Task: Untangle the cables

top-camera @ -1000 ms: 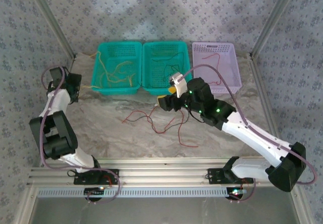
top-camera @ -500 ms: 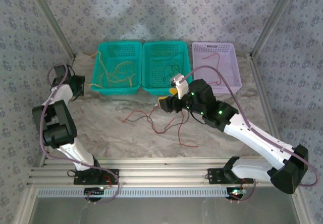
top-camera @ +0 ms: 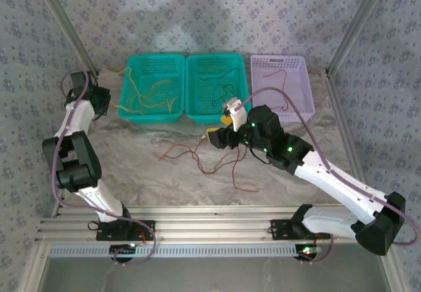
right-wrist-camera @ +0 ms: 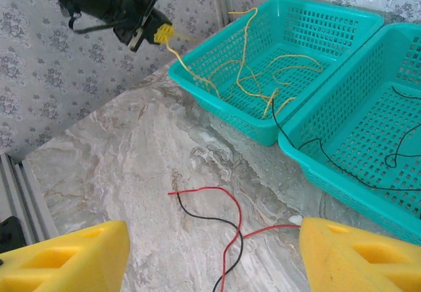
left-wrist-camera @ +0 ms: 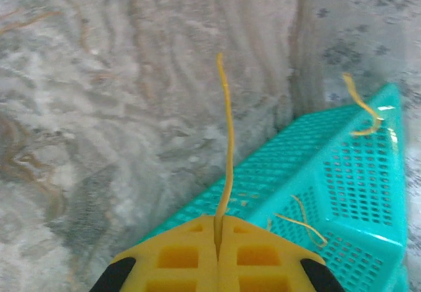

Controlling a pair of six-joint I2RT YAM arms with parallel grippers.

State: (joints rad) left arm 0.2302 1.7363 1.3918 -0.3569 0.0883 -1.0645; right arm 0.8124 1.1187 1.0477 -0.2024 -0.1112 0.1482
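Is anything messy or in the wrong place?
Red and black cables lie tangled on the bare table. One yellow cable trails out over the leftmost teal basket, pinched in the left fingers.

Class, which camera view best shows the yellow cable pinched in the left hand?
The left wrist view: the yellow cable runs straight out of the shut left hand, close up. The right wrist view shows it from afar, trailing from the hand into the teal basket. In the top view it is only a faint thread.
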